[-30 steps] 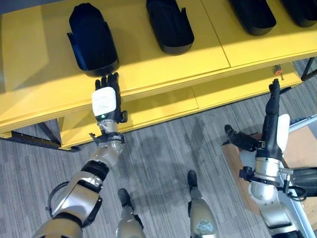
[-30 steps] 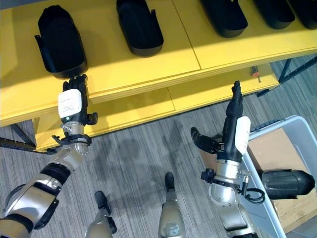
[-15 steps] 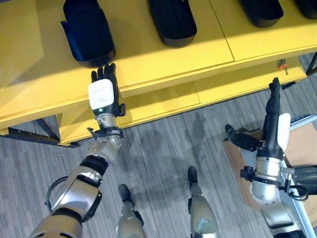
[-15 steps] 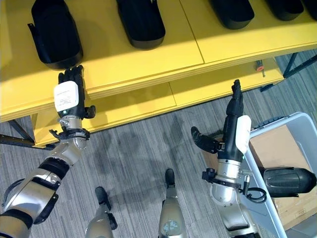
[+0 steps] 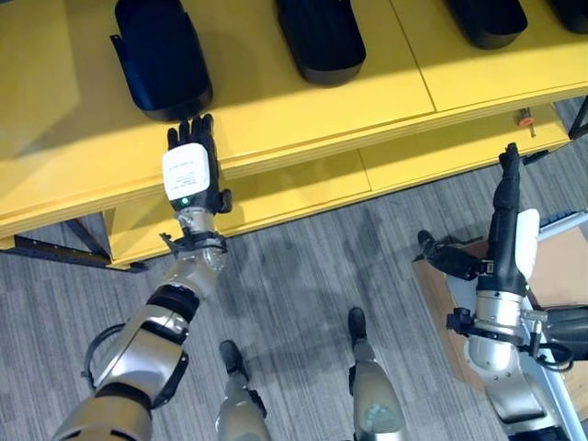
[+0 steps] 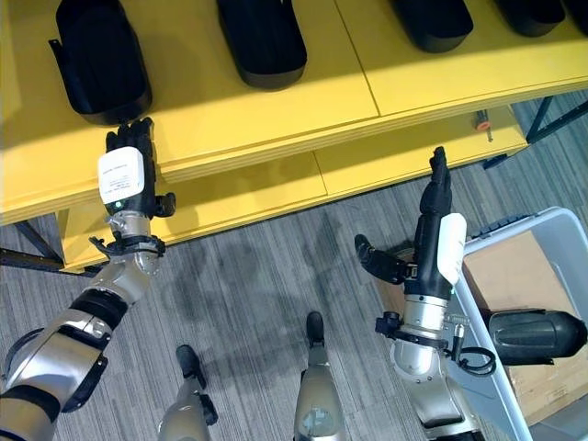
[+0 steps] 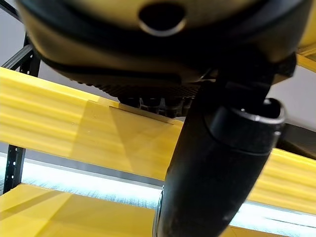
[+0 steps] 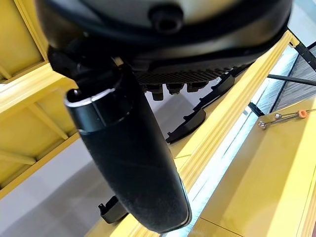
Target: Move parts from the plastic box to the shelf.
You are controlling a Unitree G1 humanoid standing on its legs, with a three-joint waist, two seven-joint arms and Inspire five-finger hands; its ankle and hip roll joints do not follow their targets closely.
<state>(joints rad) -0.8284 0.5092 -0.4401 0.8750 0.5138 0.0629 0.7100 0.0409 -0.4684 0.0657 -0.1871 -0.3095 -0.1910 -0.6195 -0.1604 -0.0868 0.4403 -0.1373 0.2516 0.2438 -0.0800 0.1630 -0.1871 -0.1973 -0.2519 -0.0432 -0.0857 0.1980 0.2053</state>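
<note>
Left hand (image 5: 190,170) has crept toward shelf part (image 5: 162,57).

Bright overhead light; glare band across yellow shelf (image 5: 276,110); wrist views blurred close.

Five black parts (image 6: 261,37) on the yellow shelf (image 6: 276,110), one part (image 6: 533,336) in the plastic box (image 6: 491,354), one screwdriver (image 6: 481,123)

The left hand (image 5: 189,171) reaches up at centre left, fingers straight. The right hand (image 6: 439,241) stands upright at right, fingers straight, thumb out.
</note>
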